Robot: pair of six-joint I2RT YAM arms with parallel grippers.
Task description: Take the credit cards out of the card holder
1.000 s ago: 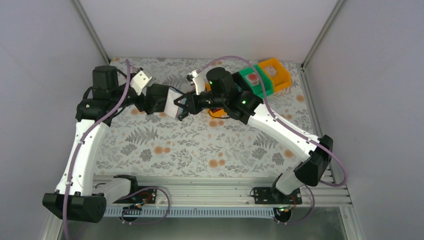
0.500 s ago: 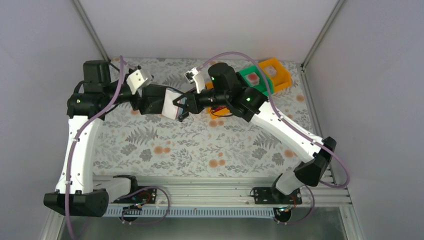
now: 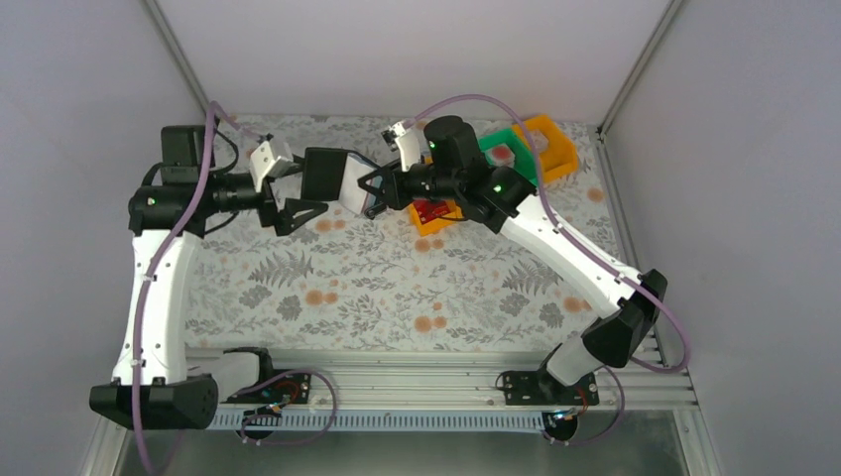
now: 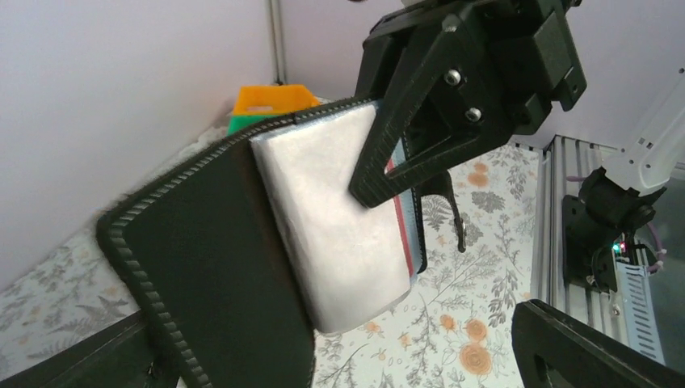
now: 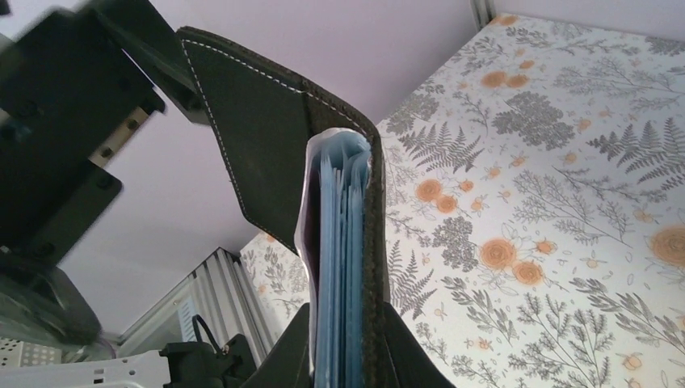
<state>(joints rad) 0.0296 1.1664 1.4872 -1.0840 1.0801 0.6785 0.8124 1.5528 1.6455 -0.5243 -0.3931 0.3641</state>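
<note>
The card holder (image 3: 325, 175) is a black wallet held in the air over the back of the table. My right gripper (image 3: 373, 190) is shut on its open-edge side. In the right wrist view the fingers (image 5: 295, 356) clamp the wallet (image 5: 271, 121) with the blue-grey edges of the credit cards (image 5: 335, 267) packed inside. In the left wrist view the black cover (image 4: 210, 275) hangs open beside a pale inner face (image 4: 339, 226), with card edges (image 4: 410, 234) showing. My left gripper (image 3: 300, 193) is open with its fingers (image 4: 582, 347) spread wide on either side of the wallet, not gripping it.
An orange bin (image 3: 551, 139) and a green bin (image 3: 508, 159) stand at the back right. A small orange tray with a red item (image 3: 432, 212) lies under the right arm. A metal rail (image 3: 426, 372) runs along the near edge. Walls close in the left and right sides.
My left gripper has stayed open and risen a little. My right gripper has carried the wallet up and a little toward the back.
</note>
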